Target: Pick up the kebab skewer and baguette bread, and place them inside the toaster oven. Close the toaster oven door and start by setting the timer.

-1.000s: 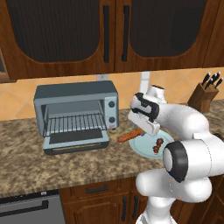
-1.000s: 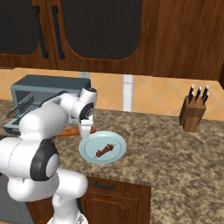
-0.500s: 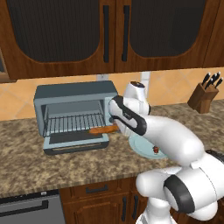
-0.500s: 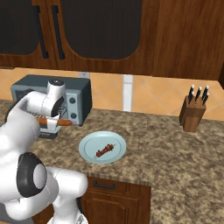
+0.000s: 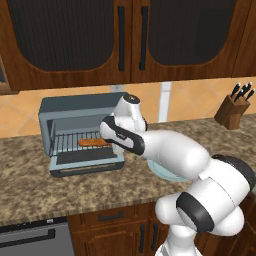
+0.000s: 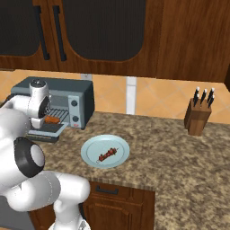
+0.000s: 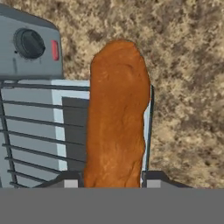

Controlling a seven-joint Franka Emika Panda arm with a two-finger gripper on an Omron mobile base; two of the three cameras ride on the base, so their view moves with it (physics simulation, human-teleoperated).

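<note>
Over the oven rack: bread in the pincer
Pincer [image 7: 112,181] grips the bread [image 7: 117,113] inside the open oven [image 5: 75,112]; skewer [image 6: 108,154] lies on the plate [image 6: 92,157].

White arm stretched forward and to its left, tool [image 7: 112,181] clamped on something between its fingertips

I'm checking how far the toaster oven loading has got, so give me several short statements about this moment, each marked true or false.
1. The gripper holds the baguette bread. True.
2. The kebab skewer already lies inside the toaster oven. False: it lies on the pale blue plate on the counter.
3. The toaster oven door is open, folded down. True.
4. The baguette bread rests on the plate. False: it is at the oven's wire rack, between the fingers.
5. A knife block stands on the counter at the right. True.
</note>
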